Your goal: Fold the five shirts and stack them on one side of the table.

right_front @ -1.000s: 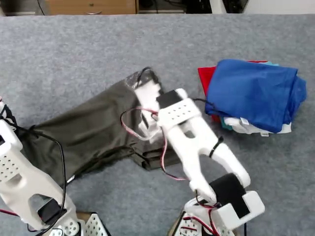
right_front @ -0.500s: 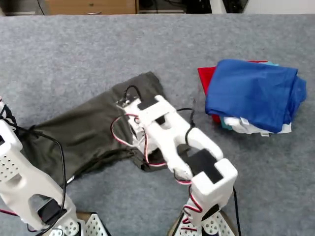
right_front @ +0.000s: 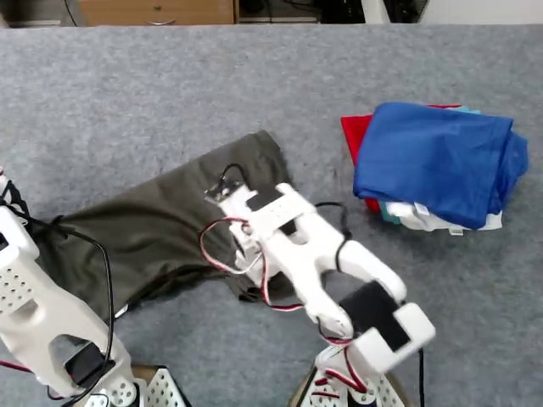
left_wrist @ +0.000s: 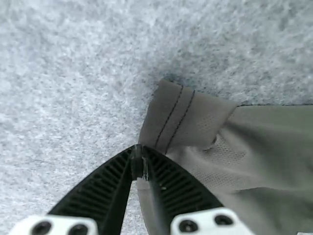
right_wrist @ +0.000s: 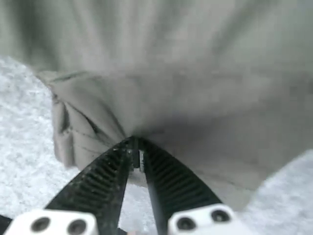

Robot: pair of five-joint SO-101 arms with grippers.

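Right gripper (right_wrist: pixel 136 148) dragged olive shirt (right_front: pixel 144 227) edge nearer.

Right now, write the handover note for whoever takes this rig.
Left gripper: shut on a hemmed corner of the olive shirt.
Right gripper: shut on a bunched edge of the same shirt, mid-table.
Done: stack at the right side of the table, blue on top, red, teal and white edges below.
To do: finish folding the olive shirt and put it on the stack.
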